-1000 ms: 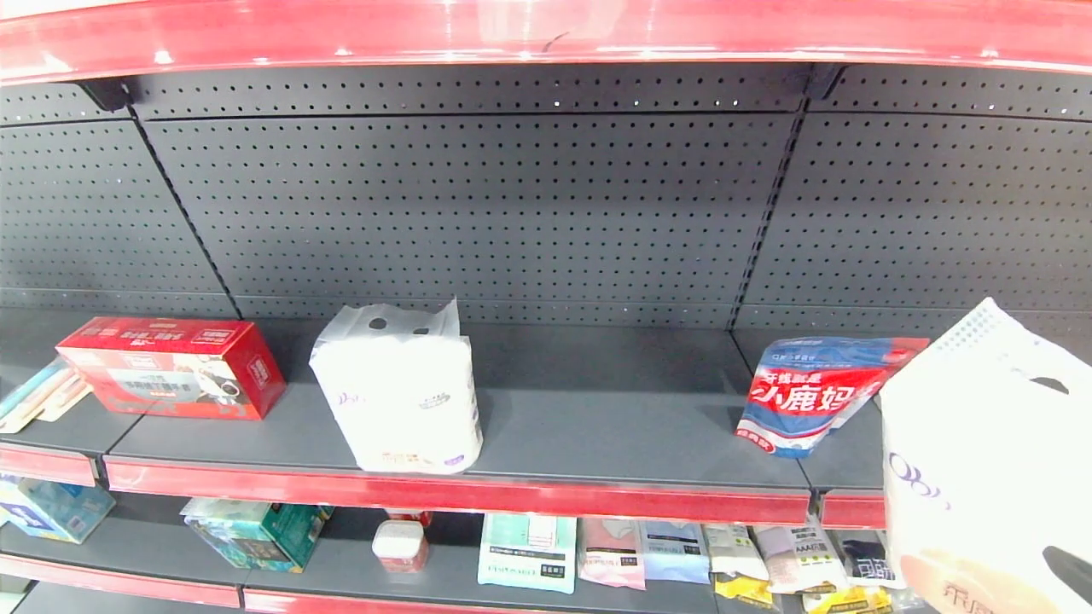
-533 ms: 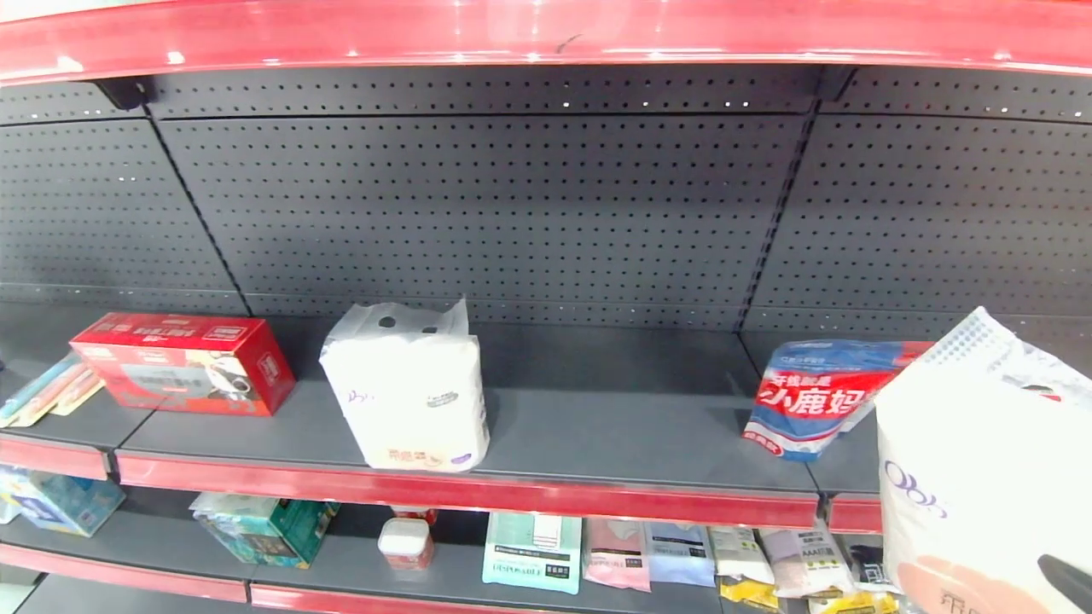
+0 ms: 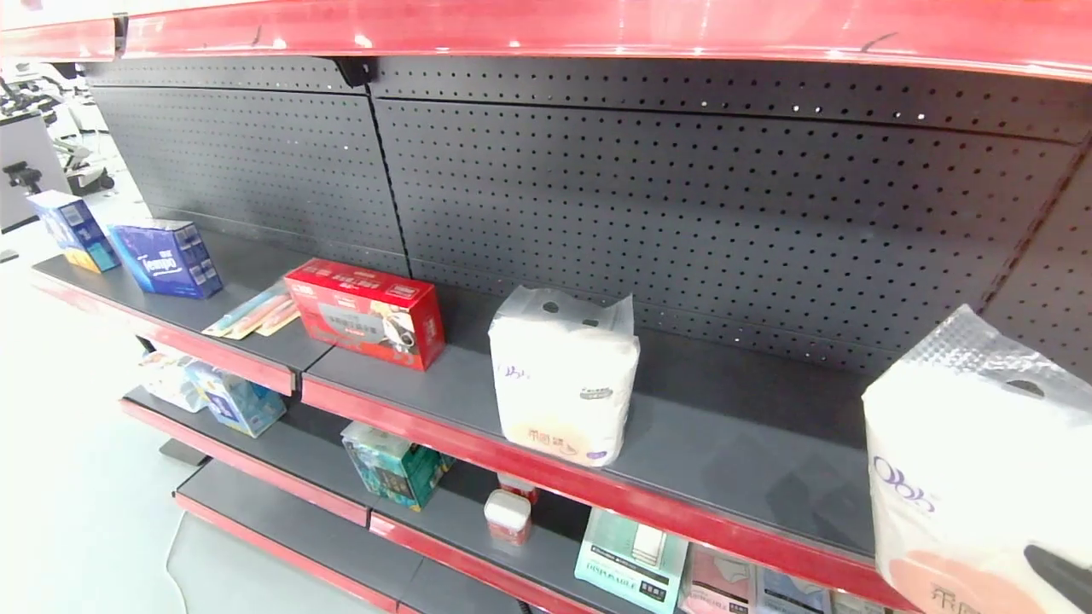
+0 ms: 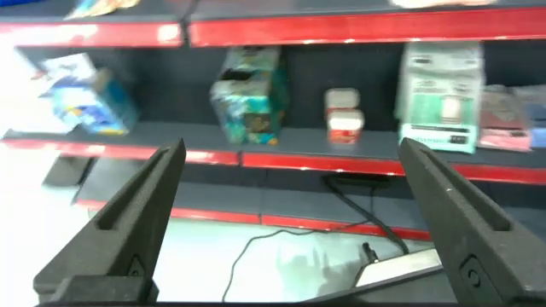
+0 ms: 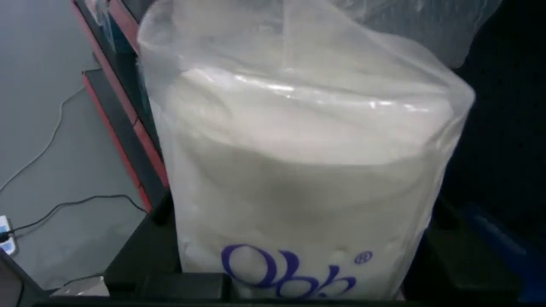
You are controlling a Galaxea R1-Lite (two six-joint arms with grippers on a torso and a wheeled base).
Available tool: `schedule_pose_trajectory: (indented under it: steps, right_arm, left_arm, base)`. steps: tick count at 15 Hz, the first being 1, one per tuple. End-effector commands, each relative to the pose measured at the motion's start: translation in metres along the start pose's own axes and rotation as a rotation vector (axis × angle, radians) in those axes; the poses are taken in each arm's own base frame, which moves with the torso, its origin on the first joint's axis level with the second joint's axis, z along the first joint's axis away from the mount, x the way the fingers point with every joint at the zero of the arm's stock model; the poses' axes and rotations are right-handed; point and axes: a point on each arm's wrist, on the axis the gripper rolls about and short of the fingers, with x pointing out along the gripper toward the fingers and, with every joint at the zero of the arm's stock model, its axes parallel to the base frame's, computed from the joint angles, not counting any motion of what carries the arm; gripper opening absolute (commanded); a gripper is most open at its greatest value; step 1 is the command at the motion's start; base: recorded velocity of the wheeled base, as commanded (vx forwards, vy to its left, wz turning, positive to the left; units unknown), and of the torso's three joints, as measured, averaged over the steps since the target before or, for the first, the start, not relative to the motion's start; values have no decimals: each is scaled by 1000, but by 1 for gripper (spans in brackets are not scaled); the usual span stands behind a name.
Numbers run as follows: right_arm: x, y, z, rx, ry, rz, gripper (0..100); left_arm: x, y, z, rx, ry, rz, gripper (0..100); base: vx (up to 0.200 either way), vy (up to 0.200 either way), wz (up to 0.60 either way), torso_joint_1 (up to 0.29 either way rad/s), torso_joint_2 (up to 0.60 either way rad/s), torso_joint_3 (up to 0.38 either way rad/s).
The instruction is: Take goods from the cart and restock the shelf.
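The right gripper (image 5: 299, 264) holds a pack of paper rolls (image 3: 972, 477). Its dark fingers (image 5: 149, 256) are closed against the pack's two sides low down, and one fingertip shows at the pack's lower corner in the head view. The pack stands upright with its long axis vertical. Its plastic carry flap with the punched hole is on top, and the printed face is turned toward the robot. It is held in the air in front of the shelf (image 3: 725, 443), at the right of the head view. Its base is cut off by the frame edge.

A second pack (image 3: 563, 384) of the same kind stands upright mid-shelf, flap up, near the front edge. To its left lies a red box (image 3: 367, 311) on its long side, then flat toothbrush packs (image 3: 256, 311) and two blue boxes (image 3: 166, 258).

The left gripper (image 4: 290, 213) is low, facing the lower shelves, with its fingers spread wide and nothing between them.
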Motion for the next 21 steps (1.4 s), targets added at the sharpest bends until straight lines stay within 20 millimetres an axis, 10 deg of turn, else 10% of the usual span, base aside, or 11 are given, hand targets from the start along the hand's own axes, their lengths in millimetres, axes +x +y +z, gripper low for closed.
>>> schedule_pose_trajectory:
  steps: [1,21]
  right_arm:
    - [3,-2,5,2,1,3,0]
    - [74,-32,55,104,58,97,0]
  left_arm:
    - [0,0,0,0,-3,-2,100]
    - [19,6,-10,-170,-184,383,100]
  base:
    - [0,0,0,0,0,0]
    - [0,0,0,0,0,0]
